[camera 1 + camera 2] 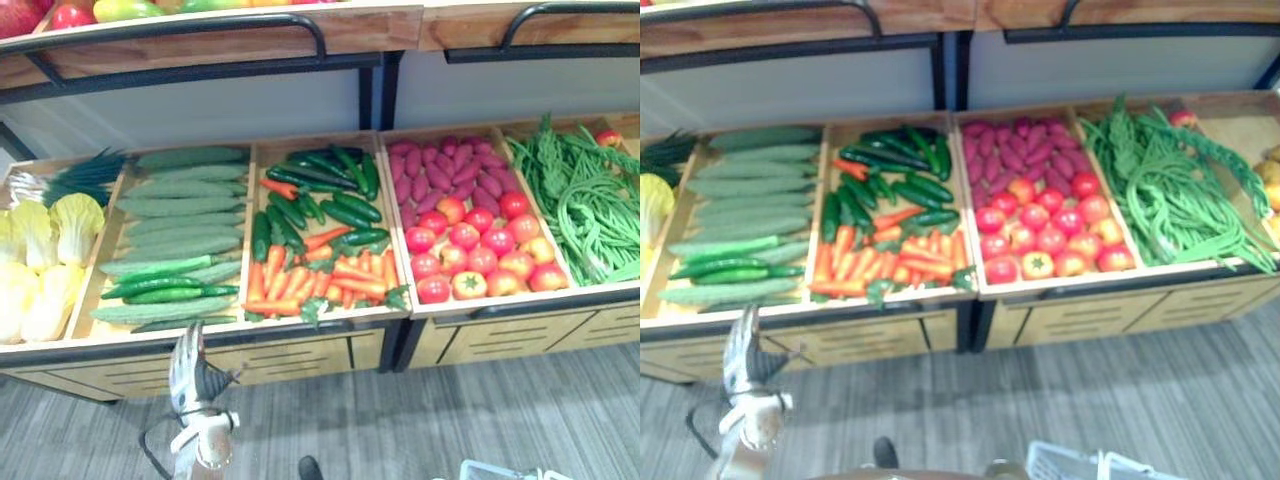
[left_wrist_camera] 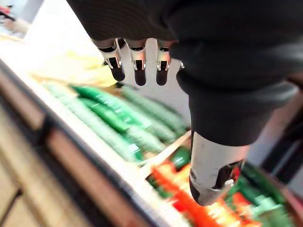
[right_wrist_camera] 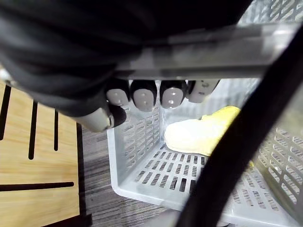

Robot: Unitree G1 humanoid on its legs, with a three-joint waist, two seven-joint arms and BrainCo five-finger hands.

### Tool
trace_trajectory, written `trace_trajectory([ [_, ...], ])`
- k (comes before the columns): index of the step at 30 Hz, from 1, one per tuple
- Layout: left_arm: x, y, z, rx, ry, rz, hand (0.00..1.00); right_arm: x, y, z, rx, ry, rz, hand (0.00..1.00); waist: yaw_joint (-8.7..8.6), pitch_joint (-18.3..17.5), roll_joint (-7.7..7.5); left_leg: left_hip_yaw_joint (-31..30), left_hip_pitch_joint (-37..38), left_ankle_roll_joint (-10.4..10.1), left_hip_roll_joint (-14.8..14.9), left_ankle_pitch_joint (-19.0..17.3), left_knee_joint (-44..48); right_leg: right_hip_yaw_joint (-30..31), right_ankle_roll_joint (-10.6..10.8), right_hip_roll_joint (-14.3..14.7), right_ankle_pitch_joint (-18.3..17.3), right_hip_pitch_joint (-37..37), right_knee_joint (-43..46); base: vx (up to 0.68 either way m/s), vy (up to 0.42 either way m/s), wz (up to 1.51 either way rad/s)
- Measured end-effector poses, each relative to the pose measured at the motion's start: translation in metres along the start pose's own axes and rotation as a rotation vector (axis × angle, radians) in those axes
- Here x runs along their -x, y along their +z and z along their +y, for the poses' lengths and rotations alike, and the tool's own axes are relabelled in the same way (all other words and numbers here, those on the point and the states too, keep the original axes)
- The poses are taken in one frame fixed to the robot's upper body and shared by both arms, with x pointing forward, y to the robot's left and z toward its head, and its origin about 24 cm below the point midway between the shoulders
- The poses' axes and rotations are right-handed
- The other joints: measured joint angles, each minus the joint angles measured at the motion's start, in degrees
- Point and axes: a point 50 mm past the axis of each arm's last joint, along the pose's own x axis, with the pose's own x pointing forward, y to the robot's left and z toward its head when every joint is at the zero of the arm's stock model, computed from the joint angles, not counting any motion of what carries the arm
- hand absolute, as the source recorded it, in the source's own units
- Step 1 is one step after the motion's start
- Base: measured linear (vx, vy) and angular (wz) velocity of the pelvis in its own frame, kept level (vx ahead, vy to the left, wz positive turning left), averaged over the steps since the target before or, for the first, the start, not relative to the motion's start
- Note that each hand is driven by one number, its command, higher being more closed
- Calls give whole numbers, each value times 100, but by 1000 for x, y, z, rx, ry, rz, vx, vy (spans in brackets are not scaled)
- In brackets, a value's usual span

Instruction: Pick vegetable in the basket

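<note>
eye views: left hand [image 1: 190, 378] raised in front of the cucumbers [image 1: 180, 215], basket [image 1: 1060, 460] at the bottom edge. left wrist: fingers [image 2: 138, 71] straight, spread, empty, over cucumbers and carrots [image 2: 196, 213]. right wrist: right hand [image 3: 144, 94] curled round basket handle [image 3: 213, 47], pale cabbage [image 3: 199, 135] inside. looks like reaching step; next, lower and close on one vegetable.

Straight-fingered left robot hand [image 2: 213, 163], thumb apart; right robot hand [image 3: 144, 96] fingers curled round basket handle [image 3: 208, 49].
</note>
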Motion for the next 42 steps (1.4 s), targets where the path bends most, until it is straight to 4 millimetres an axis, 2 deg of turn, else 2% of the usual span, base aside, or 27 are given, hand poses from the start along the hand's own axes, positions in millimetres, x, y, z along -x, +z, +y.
trace_trajectory([
  [3, -7, 39, 12, 37, 36, -226, 0, -1, 1, -6, 7, -13, -1, 100, -2, -44, 70, 0, 55, -30, 22, -22, -2, 91, -6, 31, 25, 1, -32, 29, -3, -17],
  [7, -12, 57, 15, 34, 6, -376, 0, -2, 1, -10, 11, -22, -2, 100, -48, -106, 133, -17, 95, -67, 77, -60, -7, 189, -35, 99, 81, 15, -126, 25, -6, -15],
  [9, -20, 64, 14, -3, -36, -454, 0, -2, 2, -10, 11, -21, -5, 100, -149, -113, 143, -1, 101, -74, 101, -65, -7, 228, -40, 125, 90, 5, -136, 16, 2, -10],
  [12, -37, 66, 8, -93, -130, -539, 0, -2, 5, -9, 12, -18, -15, 100, -169, -118, 149, 106, 138, -105, 143, -88, -6, 398, -59, 177, 155, -53, -179, 13, 8, -27],
  [15, -51, 60, 1, -168, -201, -544, 0, -3, 9, -9, 12, -19, -26, 100, -207, -117, 152, 283, 228, -147, 160, -133, -6, 634, -55, 210, 213, -106, -215, 25, 19, -44],
  [17, -60, 49, -3, -226, -251, -508, 0, -5, 16, -8, 13, -16, -47, 100, -324, -93, 169, 512, 300, -146, 159, -166, -2, 869, -46, 225, 270, -185, -221, 31, 32, -56],
  [19, -77, 38, -5, -302, -279, -448, 0, -5, 22, -7, 23, -10, -72, 100, -338, -72, 197, 716, 324, -162, 168, -181, -1, 1215, -34, 270, 373, -358, -219, 38, 22, -75],
  [26, -97, 30, -14, -426, -334, -391, 0, -4, 23, -5, 50, 8, -82, 100, -588, 33, 275, 999, 421, -208, 238, -214, -10, 1528, -35, 362, 493, -469, -237, 13, -2, -30],
  [30, -104, 33, -14, -446, -326, -383, 0, -4, 29, -2, 64, 17, -113, 100, -591, 135, 313, 1175, 384, -233, 298, -232, -11, 1656, -36, 427, 513, -654, -202, -31, -20, -24],
  [37, -111, 55, -28, -431, -340, -424, 0, -2, 34, 1, 83, 26, -151, 100, -601, 196, 306, 1387, 264, -259, 333, -246, -10, 1746, -29, 433, 532, -865, -156, 33, -2, -10],
  [42, -113, 62, -40, -421, -372, -400, 0, -3, 44, 2, 86, 26, -190, 100, -588, 214, 295, 1510, 84, -257, 337, -231, 23, 1934, -32, 457, 571, -1158, -35, 62, -3, -11],
])
